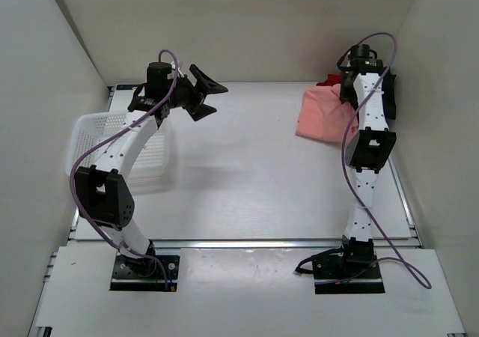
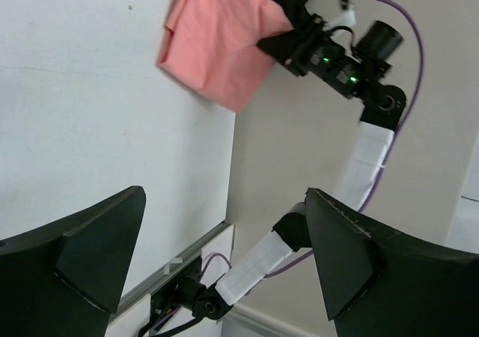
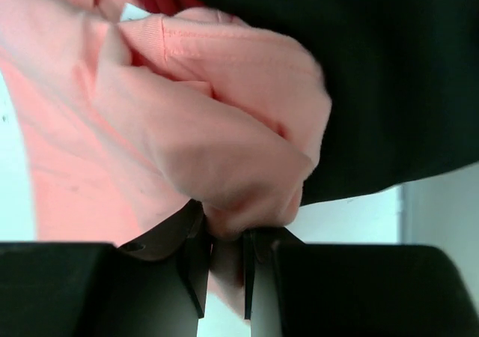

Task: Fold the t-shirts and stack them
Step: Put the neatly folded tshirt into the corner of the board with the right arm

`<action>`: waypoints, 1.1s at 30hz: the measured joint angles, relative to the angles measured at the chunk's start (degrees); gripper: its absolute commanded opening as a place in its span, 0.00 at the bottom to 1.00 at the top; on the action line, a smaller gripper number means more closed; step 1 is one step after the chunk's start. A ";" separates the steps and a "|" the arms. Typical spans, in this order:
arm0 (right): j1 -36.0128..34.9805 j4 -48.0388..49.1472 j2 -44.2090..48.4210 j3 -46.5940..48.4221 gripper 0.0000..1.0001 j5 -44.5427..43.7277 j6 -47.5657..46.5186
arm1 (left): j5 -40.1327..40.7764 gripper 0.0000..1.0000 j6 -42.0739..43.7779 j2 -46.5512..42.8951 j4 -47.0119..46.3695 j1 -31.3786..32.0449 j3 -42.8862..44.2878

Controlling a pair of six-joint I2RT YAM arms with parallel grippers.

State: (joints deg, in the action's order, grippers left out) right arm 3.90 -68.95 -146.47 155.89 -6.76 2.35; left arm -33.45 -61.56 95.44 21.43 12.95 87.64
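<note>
shirt: salmon-pink t-shirt (image 1: 320,118) is folded up at the far right of the table (image 1: 247,172), touching a red shirt (image 1: 329,81) and a black shirt (image 1: 391,105)
right gripper (image 3: 224,266): jaws pinched on a bunched fold of the pink cloth, near the neck label (image 3: 135,11)
left gripper (image 1: 203,91): jaws spread wide, empty, in the air near the white basket (image 1: 97,138), well apart from the shirts
handling: light, limp, not fragile; likely drapes and drags when lifted; a thin pinch may slip or catch extra layers
hold: probably best at the shoulder seams or hem corners, one per gripper, to spread it flat
status: pink one already folded
</note>
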 measured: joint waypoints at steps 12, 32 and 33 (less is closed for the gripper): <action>3.19 4.94 6.80 2.56 0.00 4.11 -7.43 | 3.21 0.99 0.07 -0.04 2.32 2.64 -1.90; 8.59 24.52 5.40 -1.86 0.00 -4.46 -14.97 | 3.52 0.99 2.08 0.90 5.92 2.86 -2.05; 8.61 25.51 4.87 -2.14 0.00 -5.25 -15.47 | 3.61 0.99 2.21 0.92 6.08 2.86 -2.08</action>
State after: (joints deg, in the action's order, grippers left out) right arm 12.51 -43.44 -141.60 153.75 -12.01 -13.13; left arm -29.85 -59.35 96.36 27.51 15.81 85.56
